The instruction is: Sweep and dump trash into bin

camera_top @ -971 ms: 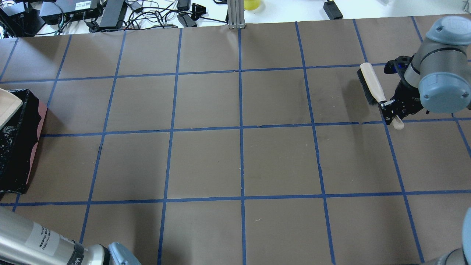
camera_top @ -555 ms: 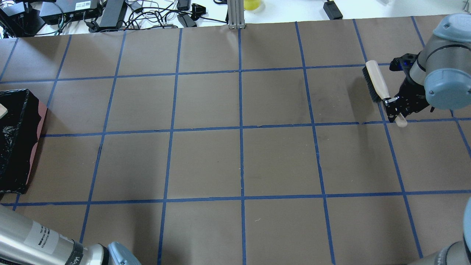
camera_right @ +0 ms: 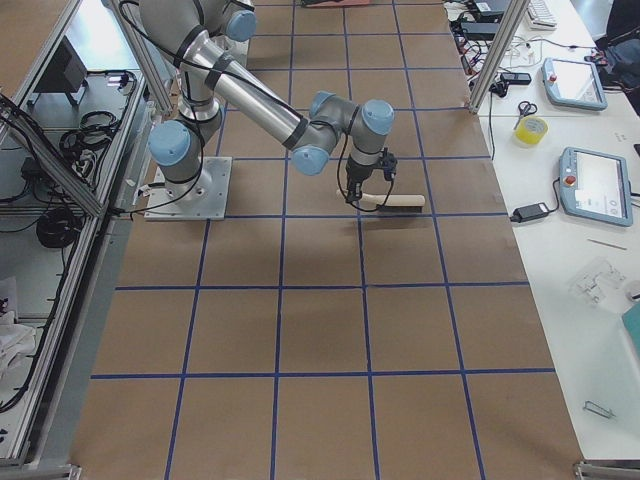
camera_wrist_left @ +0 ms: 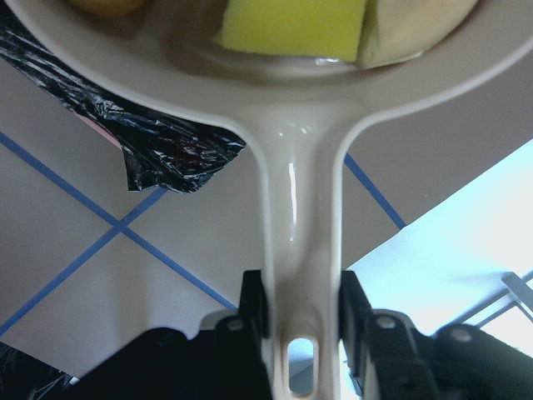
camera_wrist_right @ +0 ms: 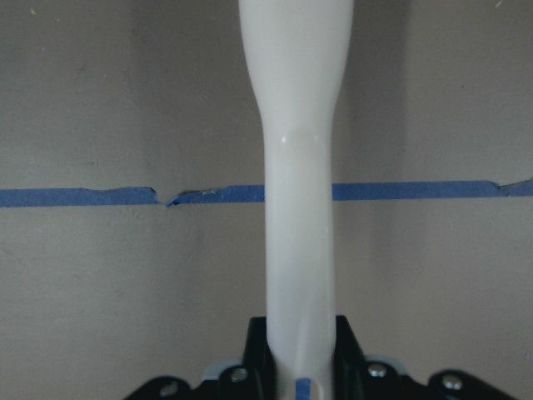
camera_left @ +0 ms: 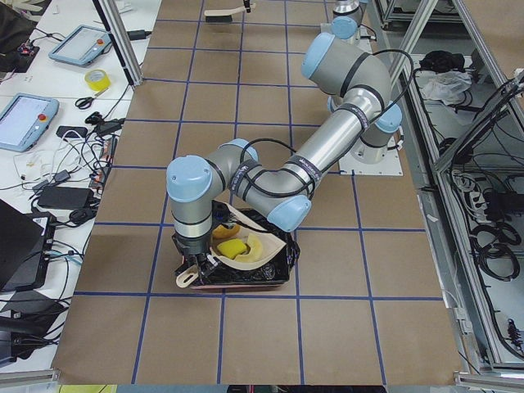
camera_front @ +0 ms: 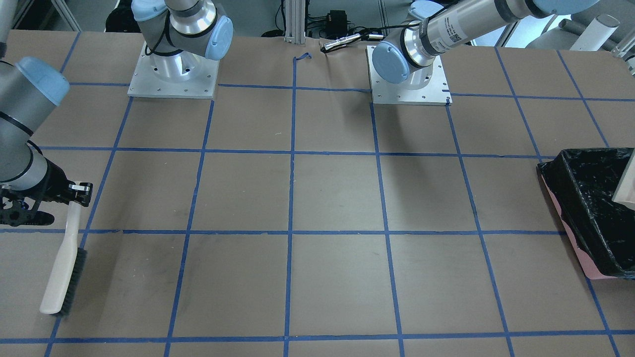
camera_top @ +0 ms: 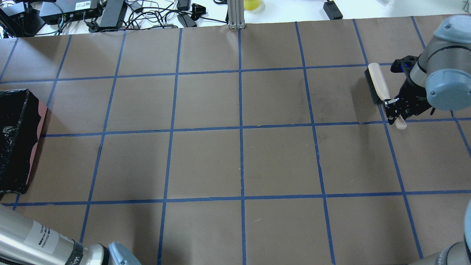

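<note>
- Left wrist-mounted view: at bottom centre, the left gripper (camera_wrist_left: 301, 337) has its two fingers pressed against either side of the handle of the beige dustpan (camera_wrist_left: 291, 175), clamped on it.
- Trash lies in the pan along the top edge of that frame: the yellow wedge (camera_wrist_left: 291, 25) is in the middle. The pale cream piece (camera_wrist_left: 416, 21) touches it on the right. The golden-brown lump (camera_wrist_left: 104, 4) is at upper left, mostly cut off.
- Under the pan, at centre left, the crinkled black liner of the bin (camera_wrist_left: 166, 142) shows.
- In the exterior left view, lower centre, the pan with all three pieces is held over the bin.
- In the right wrist-mounted view, the right gripper (camera_wrist_right: 300, 354) at bottom centre is closed tight on the white handle of the brush (camera_wrist_right: 298, 208). The handle runs straight up the frame across a blue tape line (camera_wrist_right: 83, 197).
- In the overhead exterior view the brush sits at upper right, dark bristles facing the frame's left, above the brown-papered table (camera_top: 239, 162). Whether the bristles touch the paper cannot be told.
- The bin lies at the far left edge of that view, well apart from the brush.
</note>
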You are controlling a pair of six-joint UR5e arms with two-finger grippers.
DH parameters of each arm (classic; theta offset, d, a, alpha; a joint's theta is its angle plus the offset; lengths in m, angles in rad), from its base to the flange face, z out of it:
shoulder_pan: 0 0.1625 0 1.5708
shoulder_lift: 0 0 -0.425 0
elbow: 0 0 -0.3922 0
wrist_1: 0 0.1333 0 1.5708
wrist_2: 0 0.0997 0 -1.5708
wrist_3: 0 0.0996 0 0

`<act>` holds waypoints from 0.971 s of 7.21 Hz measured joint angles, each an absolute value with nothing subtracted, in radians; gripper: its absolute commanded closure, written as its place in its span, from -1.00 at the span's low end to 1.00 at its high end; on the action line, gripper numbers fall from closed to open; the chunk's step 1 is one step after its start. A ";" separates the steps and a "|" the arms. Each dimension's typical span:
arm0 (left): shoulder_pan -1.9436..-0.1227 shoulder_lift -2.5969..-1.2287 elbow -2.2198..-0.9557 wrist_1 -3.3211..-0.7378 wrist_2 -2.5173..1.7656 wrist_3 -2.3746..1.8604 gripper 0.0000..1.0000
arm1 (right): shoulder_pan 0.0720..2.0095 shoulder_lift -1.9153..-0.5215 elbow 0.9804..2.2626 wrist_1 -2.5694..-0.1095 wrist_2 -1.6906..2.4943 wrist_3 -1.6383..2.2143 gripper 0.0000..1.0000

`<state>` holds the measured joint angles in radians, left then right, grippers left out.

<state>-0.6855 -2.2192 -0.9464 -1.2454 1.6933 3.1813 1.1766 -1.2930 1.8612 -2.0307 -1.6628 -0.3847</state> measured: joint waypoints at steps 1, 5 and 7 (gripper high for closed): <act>-0.686 -2.217 -0.963 -1.214 1.690 3.201 1.00 | 1.177 -1.293 1.863 -2.030 -1.661 -0.384 1.00; -0.690 -2.198 -1.023 -1.098 1.661 3.268 1.00 | 1.178 -1.289 1.874 -2.030 -1.658 -0.408 0.09; -0.687 -2.183 -1.086 -1.009 1.644 3.299 1.00 | 1.178 -1.286 1.873 -2.034 -1.659 -0.409 -0.46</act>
